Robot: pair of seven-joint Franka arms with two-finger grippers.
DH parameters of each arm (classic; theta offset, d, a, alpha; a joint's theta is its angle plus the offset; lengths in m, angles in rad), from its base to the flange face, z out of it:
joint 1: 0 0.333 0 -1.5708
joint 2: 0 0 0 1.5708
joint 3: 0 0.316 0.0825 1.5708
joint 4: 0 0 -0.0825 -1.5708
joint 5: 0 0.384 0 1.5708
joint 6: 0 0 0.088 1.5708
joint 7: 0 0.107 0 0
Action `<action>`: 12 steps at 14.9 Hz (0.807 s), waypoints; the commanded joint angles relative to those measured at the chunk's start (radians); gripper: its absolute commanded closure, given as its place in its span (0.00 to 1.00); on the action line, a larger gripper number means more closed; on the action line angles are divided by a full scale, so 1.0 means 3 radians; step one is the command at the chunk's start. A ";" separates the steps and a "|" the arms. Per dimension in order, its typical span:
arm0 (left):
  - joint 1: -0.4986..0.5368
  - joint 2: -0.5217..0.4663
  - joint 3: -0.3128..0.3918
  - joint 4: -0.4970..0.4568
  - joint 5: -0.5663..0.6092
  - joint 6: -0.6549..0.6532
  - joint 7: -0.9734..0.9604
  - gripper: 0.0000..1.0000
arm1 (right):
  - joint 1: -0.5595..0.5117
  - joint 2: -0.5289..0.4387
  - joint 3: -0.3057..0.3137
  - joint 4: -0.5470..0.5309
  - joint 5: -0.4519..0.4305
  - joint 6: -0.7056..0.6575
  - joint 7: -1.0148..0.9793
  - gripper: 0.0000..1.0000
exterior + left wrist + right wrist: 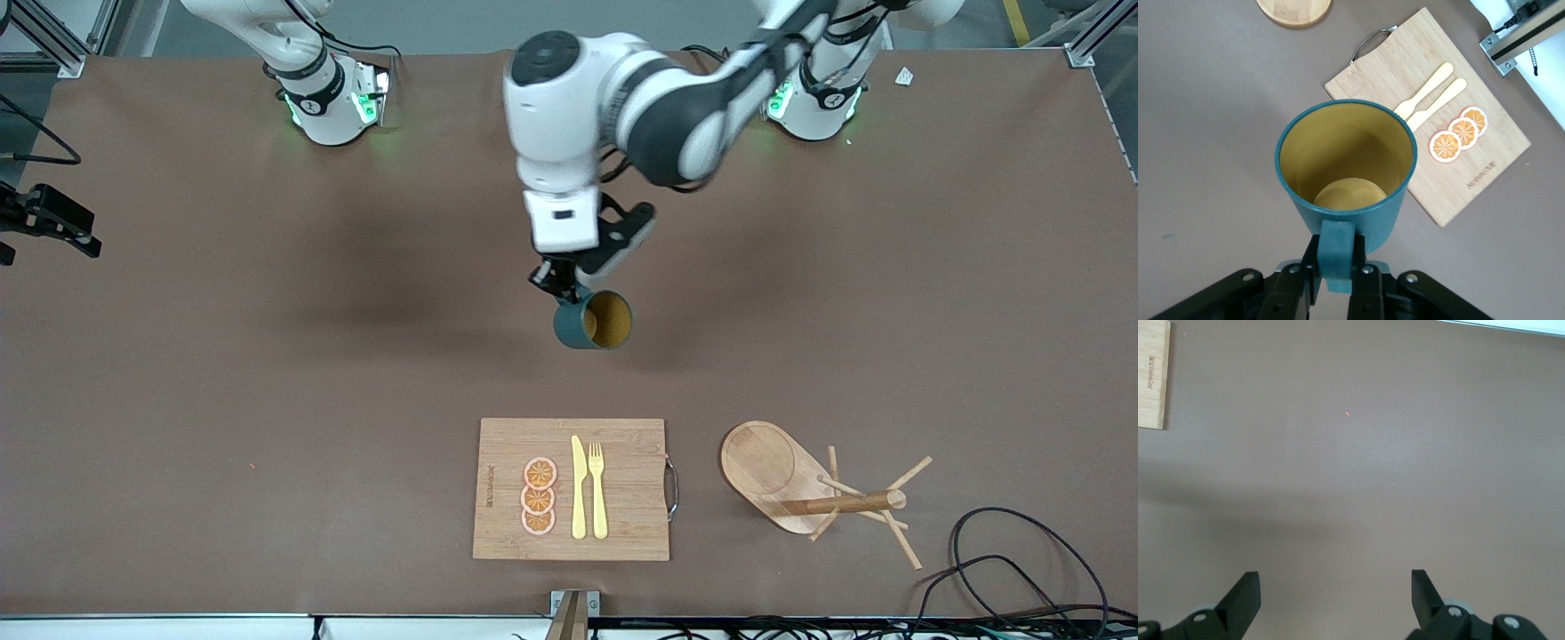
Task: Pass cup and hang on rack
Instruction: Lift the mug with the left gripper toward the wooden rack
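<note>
Worktop (267,356): brown, carries everything.
Cutting board (572,489): at 6 o'clock from the cup, nearer the front camera; holds knife, fork and fruit slices.
Rack (800,484): stands upright on its base, at about 4 o'clock from the cup, toward the left arm's end.
Left tool (562,286): clenched on the cup's handle, over mid-worktop.
Right tool (1335,597): released, fingers spread wide over bare worktop; that arm waits.
Cup (594,321): held in the air, tilted, mouth toward the front camera.
Doing it well: keep the body free so the receiving fingers can take it.
Hard to see: right tool is cut off in the front view; pegs' reachability is unclear.
</note>
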 commanded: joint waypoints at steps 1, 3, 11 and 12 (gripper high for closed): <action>0.0358 -0.0125 -0.0031 -0.0076 -0.0595 0.0141 0.0361 1.00 | -0.0048 0.0037 0.0028 0.0074 0.0039 -0.0053 -0.0063 0.00; 0.0635 -0.0176 -0.0025 -0.0076 -0.1061 0.0233 0.0663 1.00 | -0.0048 0.0037 0.0028 0.0074 0.0039 -0.0048 -0.0063 0.00; 0.1581 -0.0136 -0.0010 -0.0086 -0.2611 0.0320 0.1875 1.00 | -0.0048 0.0037 0.0033 0.0074 0.0039 -0.0053 -0.0069 0.00; 0.1653 -0.0100 -0.0005 -0.0086 -0.2703 0.0320 0.1942 1.00 | -0.0048 0.0037 0.0028 0.0074 0.0039 -0.0048 -0.0069 0.00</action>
